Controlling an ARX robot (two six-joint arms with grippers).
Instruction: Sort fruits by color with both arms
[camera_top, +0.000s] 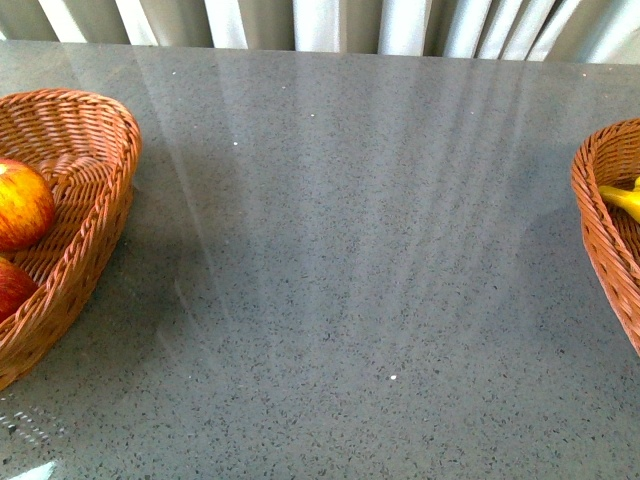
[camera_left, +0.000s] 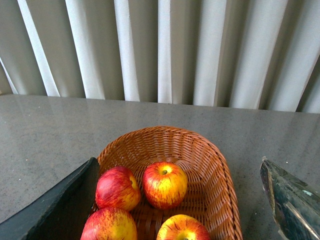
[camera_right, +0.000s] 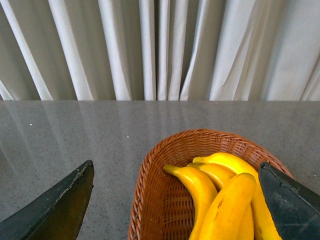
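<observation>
In the left wrist view, a wicker basket holds several red-yellow streaked apples, among them one with its stem up and a redder one. My left gripper hangs open above them with nothing between its fingers. In the right wrist view, several glossy yellow bananas lie in another wicker basket. Over that basket my right gripper stands open and empty. The front view shows two apples at the far left and one banana tip at the far right. Neither arm appears there.
The grey speckled tabletop stretches between the left basket and the right basket. Pale pleated curtains hang along the table's far edge.
</observation>
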